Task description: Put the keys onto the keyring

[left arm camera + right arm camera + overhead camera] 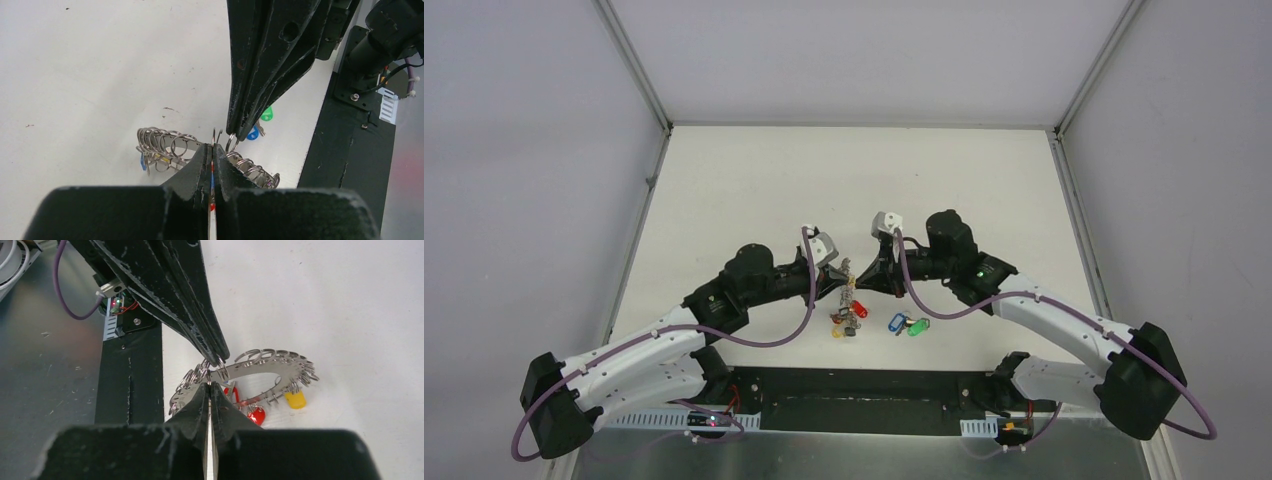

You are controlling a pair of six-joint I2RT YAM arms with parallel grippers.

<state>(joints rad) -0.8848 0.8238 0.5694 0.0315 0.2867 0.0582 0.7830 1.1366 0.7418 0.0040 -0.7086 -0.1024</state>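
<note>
Two arms, alike in build: the left arm and the right arm each have white lower links dotted with small holes, bulky black joint housings and black upper sections; a purple cable loops along each, held by white ties; a green light glows on the right one; pale grey camera blocks sit at the wrists; the left claw and right claw have black, tapered, scuffed fingers, one pierced by a round hole; the black base plate carries screws.

Silvery metal keyring, shiny; keys with glossy plastic tags (blue, green); table matt white, smooth.
</note>
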